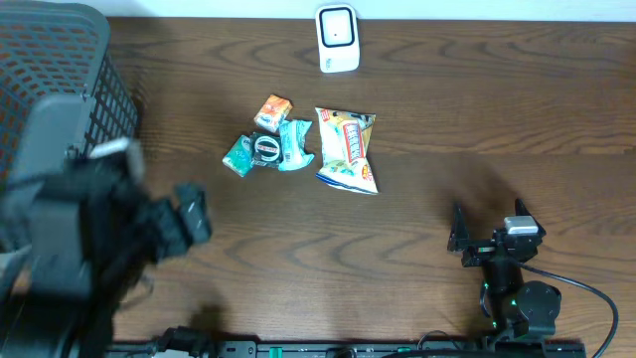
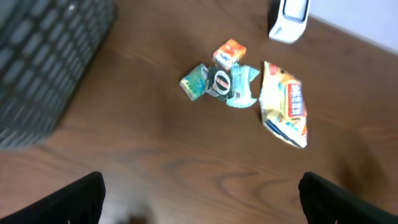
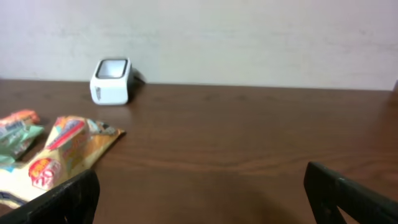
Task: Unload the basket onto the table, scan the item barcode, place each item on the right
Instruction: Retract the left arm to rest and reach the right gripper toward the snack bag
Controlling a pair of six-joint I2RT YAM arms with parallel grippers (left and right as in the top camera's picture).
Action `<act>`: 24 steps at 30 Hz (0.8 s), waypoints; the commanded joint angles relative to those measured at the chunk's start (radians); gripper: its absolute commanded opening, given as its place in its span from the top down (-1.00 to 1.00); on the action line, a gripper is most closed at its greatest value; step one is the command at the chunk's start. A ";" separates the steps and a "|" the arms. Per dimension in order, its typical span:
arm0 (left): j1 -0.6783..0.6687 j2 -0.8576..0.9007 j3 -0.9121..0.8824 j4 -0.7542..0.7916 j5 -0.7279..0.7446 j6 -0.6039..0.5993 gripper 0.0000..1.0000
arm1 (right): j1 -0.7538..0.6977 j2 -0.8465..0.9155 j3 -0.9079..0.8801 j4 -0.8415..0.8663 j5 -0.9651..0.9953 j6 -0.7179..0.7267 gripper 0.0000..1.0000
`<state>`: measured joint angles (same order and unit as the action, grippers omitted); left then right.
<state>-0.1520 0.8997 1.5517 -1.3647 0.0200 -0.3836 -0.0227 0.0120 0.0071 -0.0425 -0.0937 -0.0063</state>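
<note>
While your left gripper (image 2: 200, 185) hangs high over the desk (image 2: 155, 162), its fingers (image 2: 81, 199) stand wide apart with nothing between them. The wrist view looks down on the pile from well above.

Your right gripper (image 3: 199, 190) hangs above the desk near its front edge. It is also spread wide and empty, well apart from everything.

The items lie mid-desk, untouched:
- A snack bag (image 1: 347, 149) lies flat on the right of the cluster.
- A pale blue wrapper (image 1: 295, 144) is just beside the snack bag.
- A dark packet (image 1: 265, 150) with a round label touches the blue wrapper.
- A teal packet (image 1: 238, 155) is on the far left of the cluster.
- An orange packet (image 1: 272, 111) is at the back.

No barcode is readable from here.

The white scanner (image 1: 337, 38) stands upright at the desk's far edge, behind the pile. A black mesh basket (image 1: 60, 70) fills the far left corner, beside your left arm.
</note>
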 commanded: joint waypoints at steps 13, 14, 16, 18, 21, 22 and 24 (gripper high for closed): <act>0.005 -0.076 0.005 0.096 -0.185 -0.192 -0.95 | -0.002 -0.003 0.020 0.575 -0.737 0.956 -0.98; 0.005 -0.052 0.005 0.116 -0.186 -0.179 -0.96 | -0.002 0.000 0.041 0.610 -0.710 0.972 -0.99; 0.005 0.006 0.006 0.164 -0.187 -0.129 -0.95 | -0.002 0.020 0.120 0.603 -0.682 0.924 -0.98; 0.008 0.074 0.021 0.191 -0.205 -0.085 -0.95 | -0.003 0.067 0.228 0.520 -0.684 0.822 -0.99; 0.045 0.165 0.063 0.193 -0.261 -0.084 -0.95 | -0.004 0.198 0.437 0.261 -0.711 0.617 -0.98; 0.068 0.193 0.080 0.196 -0.270 -0.084 -0.95 | -0.004 0.267 0.530 0.134 -0.734 0.523 -0.99; 0.122 0.237 0.114 0.200 -0.271 -0.084 -0.95 | -0.003 0.407 0.708 -0.132 -0.756 0.375 -0.98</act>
<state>-0.0952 1.0904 1.5990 -1.1679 -0.1925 -0.4942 -0.0242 0.2607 0.5175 -0.0017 -0.8108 0.6476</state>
